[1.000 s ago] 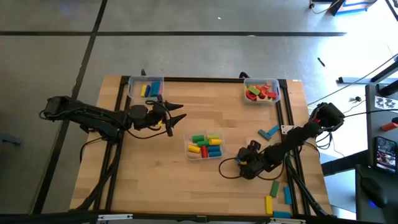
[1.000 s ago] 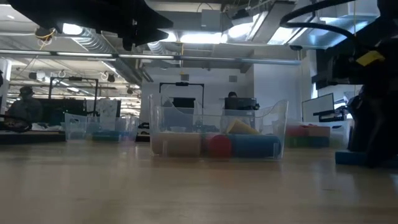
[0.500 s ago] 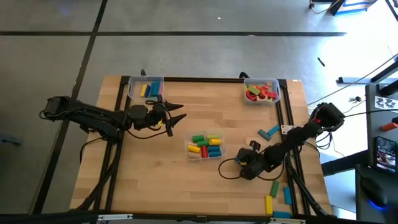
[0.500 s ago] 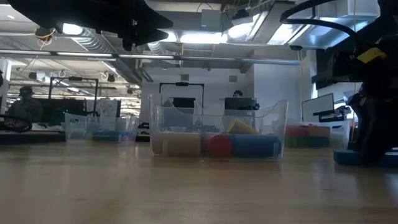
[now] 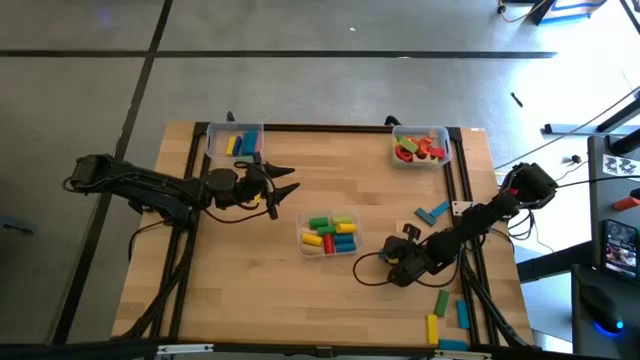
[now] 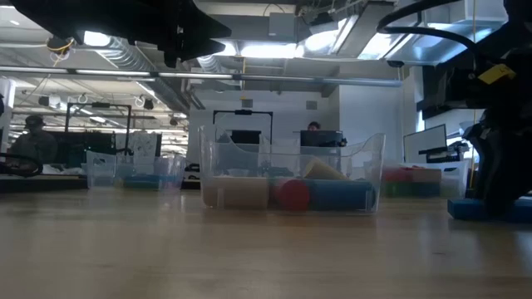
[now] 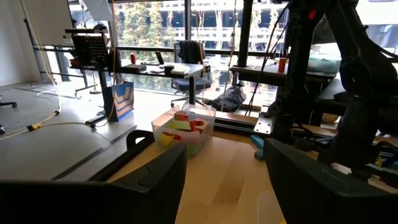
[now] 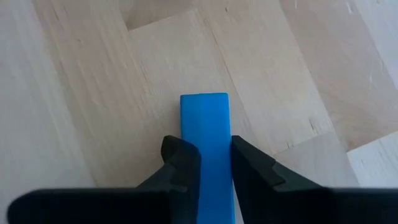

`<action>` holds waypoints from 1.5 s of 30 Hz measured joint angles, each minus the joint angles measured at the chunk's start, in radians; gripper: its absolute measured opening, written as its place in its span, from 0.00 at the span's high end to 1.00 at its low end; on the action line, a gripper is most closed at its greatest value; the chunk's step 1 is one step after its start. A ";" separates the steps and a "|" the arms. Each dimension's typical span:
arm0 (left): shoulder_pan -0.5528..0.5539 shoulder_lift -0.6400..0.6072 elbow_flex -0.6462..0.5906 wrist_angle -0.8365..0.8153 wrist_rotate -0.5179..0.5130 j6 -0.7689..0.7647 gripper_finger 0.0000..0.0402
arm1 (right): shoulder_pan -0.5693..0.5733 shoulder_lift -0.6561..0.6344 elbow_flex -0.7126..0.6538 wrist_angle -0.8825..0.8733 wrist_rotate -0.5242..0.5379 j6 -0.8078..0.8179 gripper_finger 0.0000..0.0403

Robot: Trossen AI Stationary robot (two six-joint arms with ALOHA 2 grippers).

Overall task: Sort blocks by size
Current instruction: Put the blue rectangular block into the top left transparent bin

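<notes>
The right gripper (image 8: 214, 165) is low over the light wooden table (image 5: 330, 290), its two dark fingers (image 8: 183, 162) pressed against the long sides of a flat blue rectangular wooden block (image 8: 206, 134) lying on the boards (one end sticks out past the fingertips). In the high view this right gripper (image 5: 406, 238) sits to the right of the clear plastic bin of short coloured blocks (image 5: 329, 234). The left gripper (image 5: 283, 186) hangs above the table's left part, fingers spread, empty. No readable writing shows.
</notes>
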 joint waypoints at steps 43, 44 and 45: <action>0.000 0.000 0.000 0.000 0.000 0.000 0.48 | 0.178 -0.061 -0.209 0.257 0.234 0.197 0.38; 0.000 0.000 0.000 0.000 0.000 0.000 0.48 | 0.179 -0.064 -0.239 0.324 0.245 0.193 0.38; 0.000 0.000 0.000 0.000 0.000 0.000 0.48 | 0.178 -0.065 -0.261 0.378 0.255 0.190 0.38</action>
